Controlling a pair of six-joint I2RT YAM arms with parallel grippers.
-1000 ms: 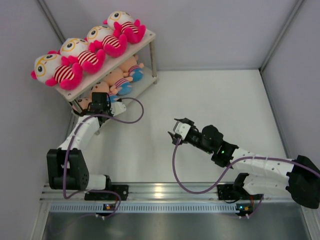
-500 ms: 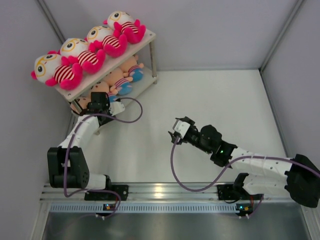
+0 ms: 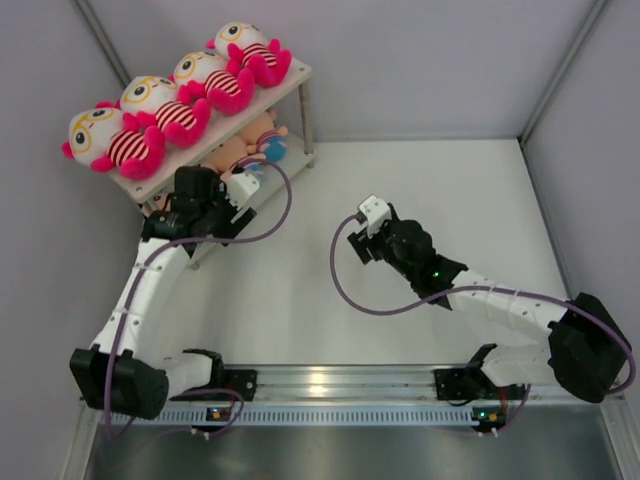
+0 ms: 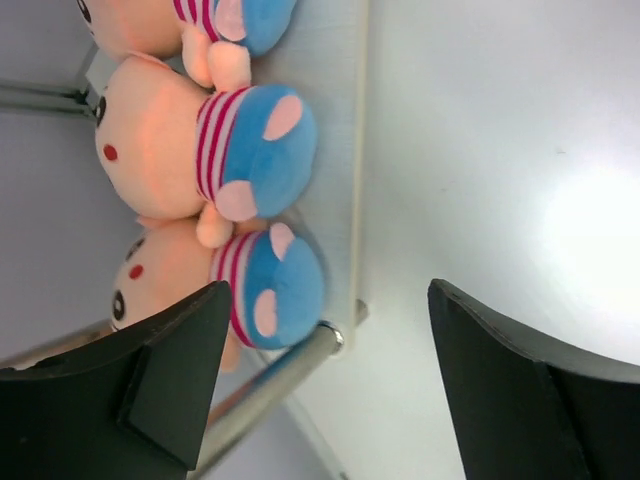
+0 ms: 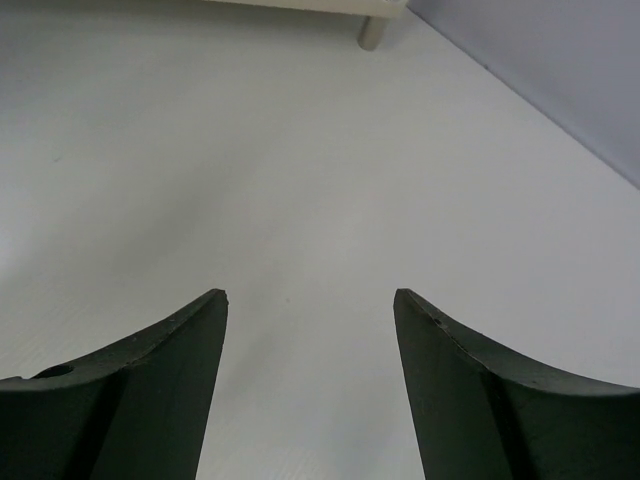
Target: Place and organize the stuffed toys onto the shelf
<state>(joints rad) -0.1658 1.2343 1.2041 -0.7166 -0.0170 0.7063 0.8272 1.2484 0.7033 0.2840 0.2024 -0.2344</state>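
Left gripper [image 4: 327, 300], jaws spread, at the shelf [image 4: 338, 150] edge by 3 stuffed toys [image 4: 250, 150]; right gripper [image 5: 310, 300] likewise spread above table [image 5: 300, 150]

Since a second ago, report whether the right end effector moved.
Yes. The right end effector shifted up-frame, away from the base rail.

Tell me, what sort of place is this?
Probably a robot test booth: bare grey walls around a white table, two arms bolted to a metal rail, one small shelf of matching stuffed toys.
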